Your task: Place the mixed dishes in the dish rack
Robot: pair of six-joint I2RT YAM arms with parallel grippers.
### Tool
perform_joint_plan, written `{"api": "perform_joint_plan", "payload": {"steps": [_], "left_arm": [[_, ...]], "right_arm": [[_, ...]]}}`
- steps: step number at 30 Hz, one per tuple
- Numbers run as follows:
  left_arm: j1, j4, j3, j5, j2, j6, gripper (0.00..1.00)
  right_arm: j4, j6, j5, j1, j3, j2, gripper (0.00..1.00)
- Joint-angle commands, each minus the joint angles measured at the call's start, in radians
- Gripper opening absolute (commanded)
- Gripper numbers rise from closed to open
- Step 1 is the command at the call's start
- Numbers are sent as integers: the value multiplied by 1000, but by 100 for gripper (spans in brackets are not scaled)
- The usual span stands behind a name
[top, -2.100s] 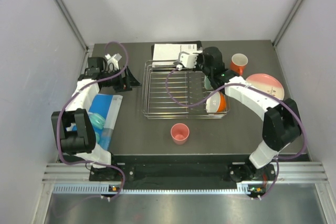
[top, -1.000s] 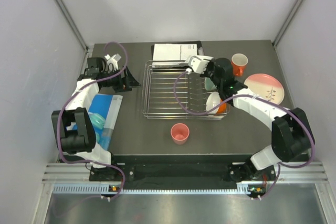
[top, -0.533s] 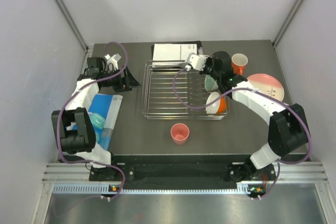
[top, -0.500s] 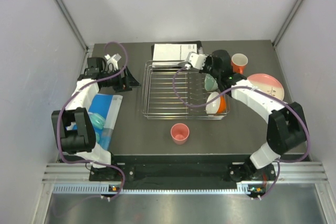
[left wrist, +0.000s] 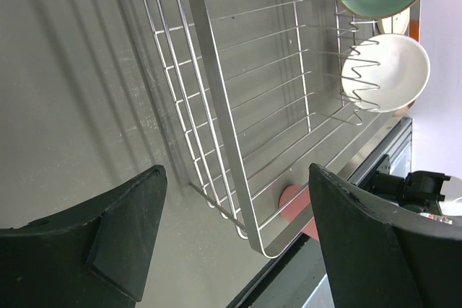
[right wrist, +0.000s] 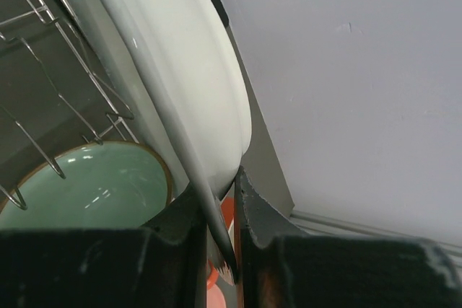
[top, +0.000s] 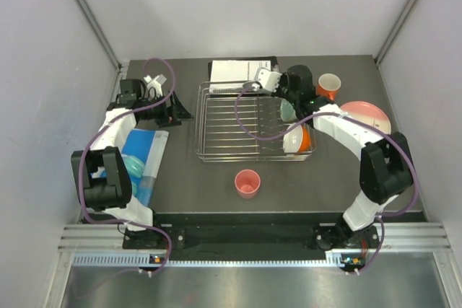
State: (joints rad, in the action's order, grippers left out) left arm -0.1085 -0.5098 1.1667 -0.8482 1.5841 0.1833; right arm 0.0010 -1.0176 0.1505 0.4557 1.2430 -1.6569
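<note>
The dish rack sits mid-worktop, with the mint-green bowl and the orange-outside white-inside bowl propped on edge at its right end. Above the rack's back edge, the right gripper pinches the white plate by its rim. The left gripper hangs off the rack's left side, jaws wide and empty. The small pink handleless cup stands near the front edge.

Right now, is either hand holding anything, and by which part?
The right hand pinches the white plate by its rim. The left hand is open and holds nothing.
</note>
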Motion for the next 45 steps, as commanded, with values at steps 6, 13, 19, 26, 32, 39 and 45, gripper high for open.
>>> {"api": "perform_joint_plan", "payload": {"steps": [6,13,19,26,32,39,45], "left_arm": [[-7,7,27,-28,5,-13,83],[-8,7,22,-28,4,-16,83],[-8,11,18,-29,1,-15,83],[-10,14,13,-31,2,-15,83],[-10,5,17,-29,-3,-25,83],[-10,-24,31,-9,-6,-54,83],[-11,-52,66,5,-13,-73,83]], "right_arm": [[126,56,83,8,-85,26,9],[155,59,109,20,-91,45,28],[174,54,118,29,-79,65,39],[192,36,136,81,-33,57,56],[174,28,139,135,-24,97,65],[82,178,123,169,-43,294,100],[10,646,152,40,-137,506,100]]}}
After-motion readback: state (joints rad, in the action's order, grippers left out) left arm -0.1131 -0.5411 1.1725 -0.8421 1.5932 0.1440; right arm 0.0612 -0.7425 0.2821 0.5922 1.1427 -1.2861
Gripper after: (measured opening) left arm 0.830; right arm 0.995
